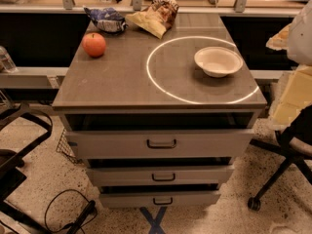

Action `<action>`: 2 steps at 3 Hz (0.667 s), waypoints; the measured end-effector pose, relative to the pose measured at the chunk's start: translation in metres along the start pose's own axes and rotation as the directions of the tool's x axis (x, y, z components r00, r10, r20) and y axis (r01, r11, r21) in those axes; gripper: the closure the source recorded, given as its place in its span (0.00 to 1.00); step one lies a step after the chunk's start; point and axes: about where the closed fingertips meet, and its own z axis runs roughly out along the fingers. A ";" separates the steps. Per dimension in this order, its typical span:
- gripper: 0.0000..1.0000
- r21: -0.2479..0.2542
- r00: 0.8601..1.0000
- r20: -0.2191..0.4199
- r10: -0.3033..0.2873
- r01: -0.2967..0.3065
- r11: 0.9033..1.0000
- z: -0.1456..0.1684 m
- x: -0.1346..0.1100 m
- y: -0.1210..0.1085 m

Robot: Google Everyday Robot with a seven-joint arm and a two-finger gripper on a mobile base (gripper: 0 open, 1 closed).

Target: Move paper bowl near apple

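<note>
one paper bowl sits on the counter, inside one ring of light. one apple lies well left of the bowl. two bags lie behind-left of the bowl: a blue snack bag and a tan snack bag. the pale blur right of the bowl is perhaps the gripper; whether it is open or closed, i cannot tell.

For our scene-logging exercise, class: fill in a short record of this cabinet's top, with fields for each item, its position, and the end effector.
surface: grey cabinet top, three drawers below
paper bowl: right side, upright, empty, inside a bright ring
apple: left rear, apart from the bowl
snacks: blue-and-white bag behind apple, tan bag right of it
end effector: in view at the right edge
</note>
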 end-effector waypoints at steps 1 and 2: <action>0.00 0.000 1.000 0.000 0.000 0.000 1.000 0.000 0.000 0.000; 0.00 0.050 1.000 0.003 -0.022 0.022 0.999 0.005 -0.001 -0.009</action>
